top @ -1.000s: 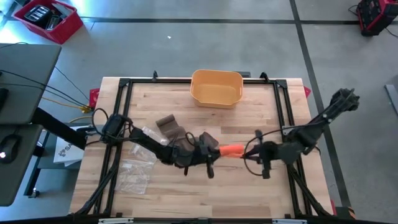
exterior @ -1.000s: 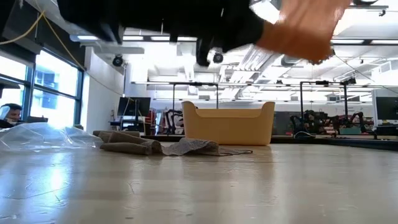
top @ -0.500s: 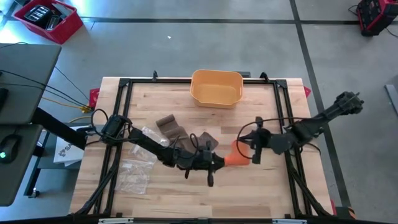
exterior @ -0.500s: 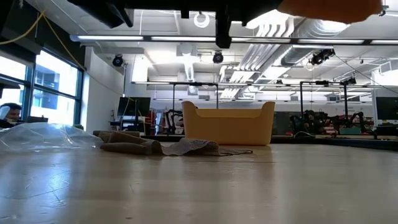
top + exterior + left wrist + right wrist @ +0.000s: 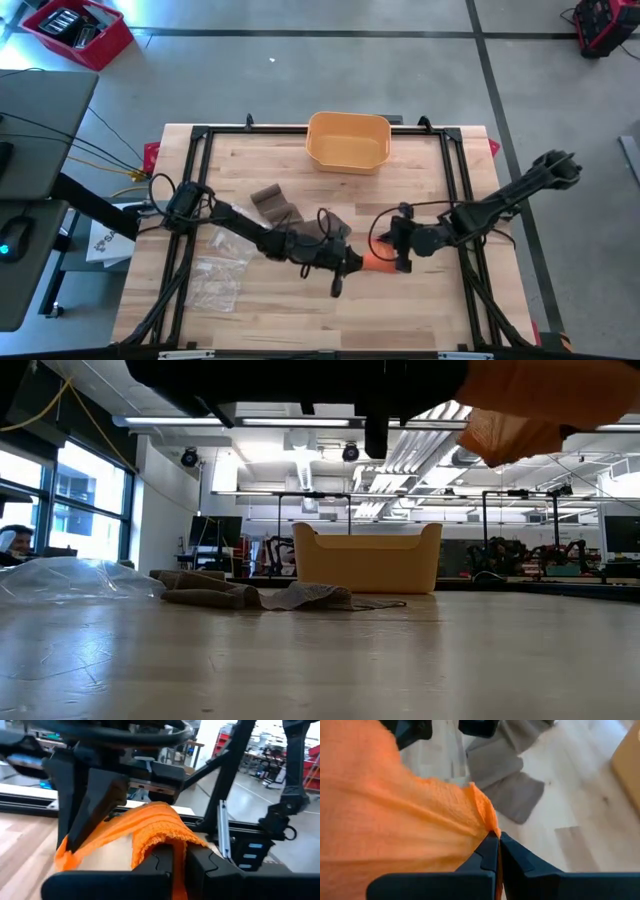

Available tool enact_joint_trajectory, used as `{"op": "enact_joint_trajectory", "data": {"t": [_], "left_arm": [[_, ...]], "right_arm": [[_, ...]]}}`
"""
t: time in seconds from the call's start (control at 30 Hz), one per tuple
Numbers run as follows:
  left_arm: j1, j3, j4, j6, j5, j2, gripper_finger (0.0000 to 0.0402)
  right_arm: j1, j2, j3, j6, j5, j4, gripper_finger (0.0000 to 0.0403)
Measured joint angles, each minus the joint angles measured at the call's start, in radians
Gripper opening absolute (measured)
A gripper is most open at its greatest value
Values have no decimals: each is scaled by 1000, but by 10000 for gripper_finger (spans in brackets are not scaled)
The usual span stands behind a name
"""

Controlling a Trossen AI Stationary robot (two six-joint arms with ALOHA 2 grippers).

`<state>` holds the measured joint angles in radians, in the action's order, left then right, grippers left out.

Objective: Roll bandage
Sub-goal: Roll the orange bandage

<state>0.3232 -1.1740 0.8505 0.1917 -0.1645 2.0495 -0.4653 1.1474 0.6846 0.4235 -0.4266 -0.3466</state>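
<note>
- Your orange bandage sits just below centre of the high view, held off the table between both grippers.
- Your left gripper comes in from the frame's left; jaws pinched tight on the bandage's left end.
- In the left wrist view the fingers are pressed together with orange cloth draped over and caught between them.
- Your right gripper comes in from the right side of the frame; jaws also clamped narrow on the bandage's right end.
- Right wrist view: fingers closed with an orange edge nipped at the tips; cloth fills the left half of that picture.
- Low view: bandage shows in the upper right corner, hanging above the tabletop, dark arm parts across the top edge.
- 2 brown-grey bandage pieces lie flat left of centre on the wooden table, apart from the orange 1.
- Yellow bin sits at the top centre of the table, well apart from both grippers.
- Clear plastic wrappers lie at the lower left of the table.
- In the low view the bin stands mid-frame behind the brown cloth.
</note>
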Motion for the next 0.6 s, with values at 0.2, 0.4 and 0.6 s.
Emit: {"op": "enact_joint_trajectory", "data": {"t": [0.2, 0.4, 0.6], "left_arm": [[60, 0, -4, 4, 7, -1, 10], [158, 0, -12, -19, -83, -3, 10], [233, 0, -104, -10, -193, -5, 10]], "right_arm": [[-42, 101, 0, -35, 11, 253, 0], [-78, 209, 19, -61, 20, 445, 0], [-93, 291, 61, -41, 12, 471, 1]]}}
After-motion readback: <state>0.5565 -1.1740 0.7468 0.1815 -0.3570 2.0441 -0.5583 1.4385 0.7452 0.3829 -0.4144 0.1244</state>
